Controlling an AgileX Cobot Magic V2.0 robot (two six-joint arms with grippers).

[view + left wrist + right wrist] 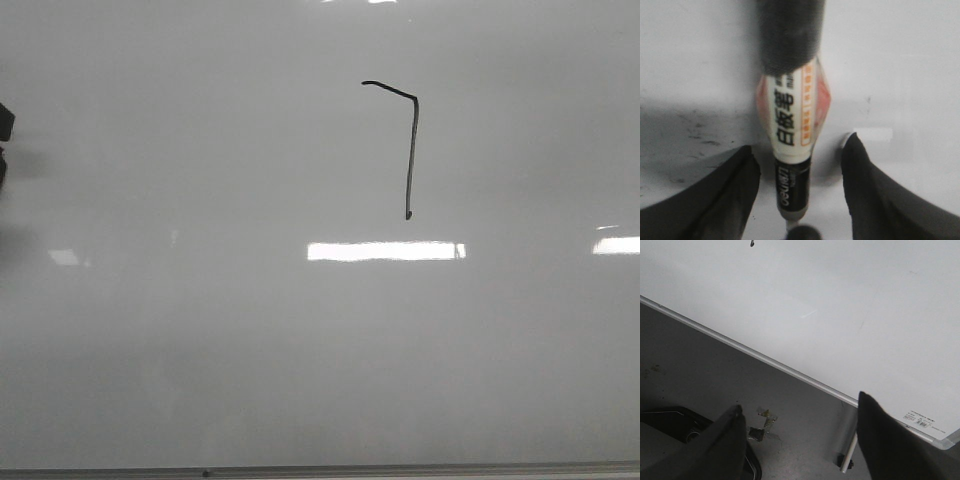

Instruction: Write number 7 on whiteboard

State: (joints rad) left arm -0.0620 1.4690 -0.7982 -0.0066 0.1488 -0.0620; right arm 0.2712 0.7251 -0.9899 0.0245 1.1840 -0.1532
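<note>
The number 7 (411,150) stands in thin black line on the whiteboard (200,330), right of centre and in its upper half, with a short sloping bar and a long stem. In the left wrist view a marker (792,125) with a white and orange label and a black sleeve lies lengthwise between the fingers of my left gripper (799,155). That gripper is open, with a gap on each side of the marker. My right gripper (800,412) is open and empty over the grey table (715,365), beside the whiteboard (840,300).
A thin metal strip (320,469) runs along the board's lower edge. Bright light reflections (385,251) lie below the 7. A dark shape (5,122) shows at the left edge. On the table are a tape scrap (762,422), a thin white rod (849,455) and a black object (670,440).
</note>
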